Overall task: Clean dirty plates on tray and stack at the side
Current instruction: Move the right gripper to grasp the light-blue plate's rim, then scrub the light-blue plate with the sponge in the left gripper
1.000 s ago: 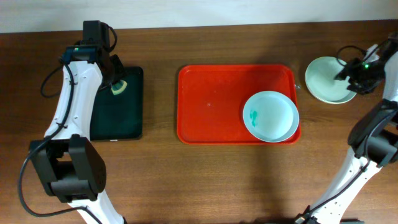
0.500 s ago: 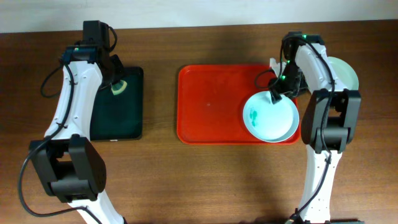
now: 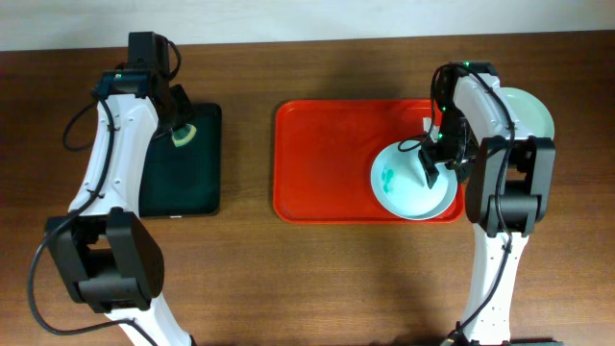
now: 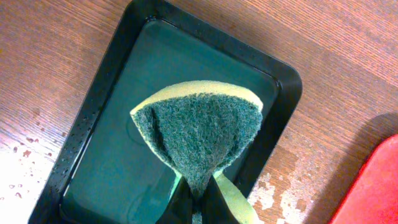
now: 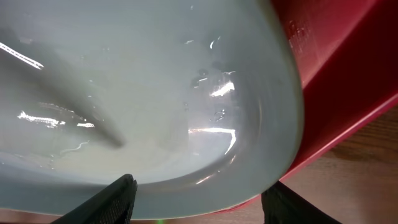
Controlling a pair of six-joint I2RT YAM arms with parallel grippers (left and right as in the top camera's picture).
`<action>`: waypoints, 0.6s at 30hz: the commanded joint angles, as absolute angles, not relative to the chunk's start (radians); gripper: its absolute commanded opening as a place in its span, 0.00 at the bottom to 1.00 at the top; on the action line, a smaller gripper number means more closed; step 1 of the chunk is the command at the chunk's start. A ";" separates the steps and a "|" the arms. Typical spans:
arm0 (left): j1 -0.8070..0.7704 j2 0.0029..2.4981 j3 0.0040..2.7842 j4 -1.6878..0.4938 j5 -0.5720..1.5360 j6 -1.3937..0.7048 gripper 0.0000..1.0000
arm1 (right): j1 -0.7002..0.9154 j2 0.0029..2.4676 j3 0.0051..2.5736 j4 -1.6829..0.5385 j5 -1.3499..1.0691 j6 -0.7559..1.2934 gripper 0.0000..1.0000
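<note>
1. The dirty plate, with a teal smear on its left side, lies at the right end of the red tray, close to the right rim.
2. The right gripper is low over this plate, fingers spread apart. In the wrist view the plate's wet rim runs between them.
3. A second plate lies on the table just right of the tray, partly hidden by the right arm.
4. The left gripper is clamped on a green-and-yellow sponge above the black tray, left of the red one.
</note>
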State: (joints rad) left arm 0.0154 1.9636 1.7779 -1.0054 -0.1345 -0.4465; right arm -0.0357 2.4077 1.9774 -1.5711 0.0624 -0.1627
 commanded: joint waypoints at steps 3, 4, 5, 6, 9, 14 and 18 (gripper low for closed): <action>0.013 1.965 1.771 -1.004 -0.134 -0.456 0.00 | -0.035 2.397 1.973 -1.565 0.038 -0.141 0.66; 0.013 1.965 1.771 -1.003 -0.134 -0.456 0.00 | -0.035 2.397 1.972 -1.549 0.038 -0.129 0.66; 0.013 1.965 1.771 -1.004 -0.134 -0.455 0.00 | -0.035 2.397 1.970 -1.538 0.038 -0.113 0.66; 0.013 1.965 1.771 -1.003 -0.134 -0.455 0.00 | -0.035 2.397 1.961 -1.531 0.038 -0.114 0.66; 0.013 1.965 1.771 -1.003 -0.134 -0.456 0.00 | -0.035 2.397 1.919 -1.525 0.039 -0.116 0.68; 0.013 1.965 1.771 -1.003 -0.134 -0.456 0.00 | -0.035 2.397 1.907 -1.474 0.038 -0.118 0.62; 0.013 1.965 1.771 -0.999 -0.134 -0.456 0.00 | -0.034 2.397 1.908 -1.378 0.037 -0.069 0.23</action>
